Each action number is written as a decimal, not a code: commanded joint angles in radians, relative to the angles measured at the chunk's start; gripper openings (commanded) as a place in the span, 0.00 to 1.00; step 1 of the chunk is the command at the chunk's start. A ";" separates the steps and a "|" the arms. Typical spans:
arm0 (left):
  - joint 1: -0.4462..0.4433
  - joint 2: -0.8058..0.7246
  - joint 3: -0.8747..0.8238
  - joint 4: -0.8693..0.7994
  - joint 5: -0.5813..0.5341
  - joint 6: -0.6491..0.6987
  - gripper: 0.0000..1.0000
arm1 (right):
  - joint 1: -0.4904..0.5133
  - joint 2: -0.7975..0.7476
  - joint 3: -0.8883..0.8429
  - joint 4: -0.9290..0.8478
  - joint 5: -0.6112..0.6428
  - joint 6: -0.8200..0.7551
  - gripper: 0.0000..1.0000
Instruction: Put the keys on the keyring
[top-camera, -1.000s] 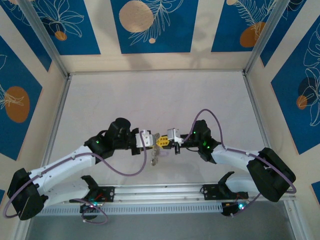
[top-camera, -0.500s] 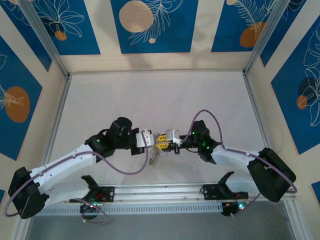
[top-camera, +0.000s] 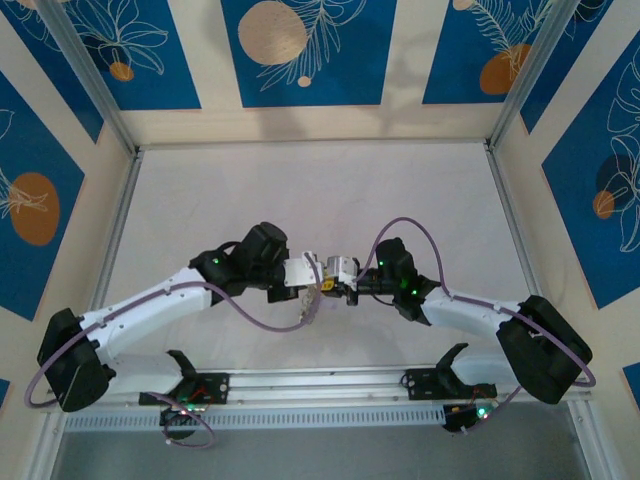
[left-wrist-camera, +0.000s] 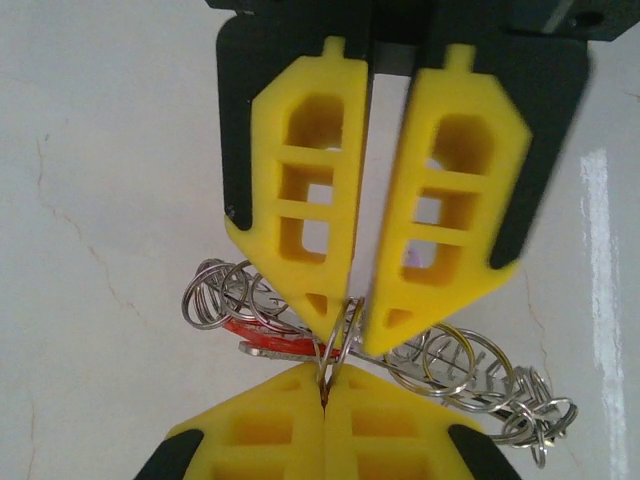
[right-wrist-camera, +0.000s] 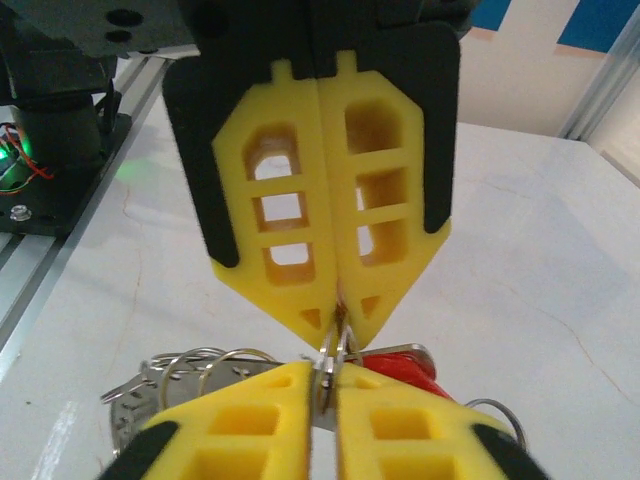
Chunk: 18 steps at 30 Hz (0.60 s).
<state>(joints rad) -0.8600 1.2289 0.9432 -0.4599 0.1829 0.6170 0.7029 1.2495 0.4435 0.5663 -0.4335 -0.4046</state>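
Your left arm (top-camera: 150, 310) and right arm (top-camera: 470, 310) reach in low from the near corners, elbows bowed outward, and meet nose to nose at mid-desk; the left gripper (left-wrist-camera: 347, 322) has its yellow fingers (left-wrist-camera: 305, 200) drawn in to a narrow slit, the tips nipping a thin wire loop of the keyring (right-wrist-camera: 332, 352); the right gripper (right-wrist-camera: 338, 318) has its fingers pressed flat together and pinches the same loop from the opposite side; the keys (right-wrist-camera: 402, 362) sit just beneath the meeting tips in a tangle of silvery rings (left-wrist-camera: 460, 365), one red head showing. The desk (top-camera: 300, 200) is white with fine hairline cracks; blue wall panels (top-camera: 300, 50) with orange discs and white leaf outlines surround it, with aluminium posts at the corners and a rail along the near edge. You cannot count the keys, since the rings overlap them; each wrist view cuts off the opposite gripper's fingers at the bottom edge; whether the bunch hangs or rests on the desk is unclear.
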 joint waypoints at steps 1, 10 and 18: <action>-0.012 0.002 0.036 -0.005 0.075 0.034 0.00 | 0.010 0.007 0.028 -0.007 0.001 -0.001 0.09; -0.007 -0.094 -0.073 0.037 0.095 0.010 0.06 | -0.036 -0.002 -0.038 0.194 -0.135 0.101 0.00; -0.005 -0.171 -0.167 0.126 0.070 0.017 0.07 | -0.054 0.007 -0.057 0.288 -0.215 0.131 0.00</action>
<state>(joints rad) -0.8608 1.0691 0.8017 -0.3428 0.2546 0.6312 0.6670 1.2541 0.3973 0.7521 -0.5991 -0.3054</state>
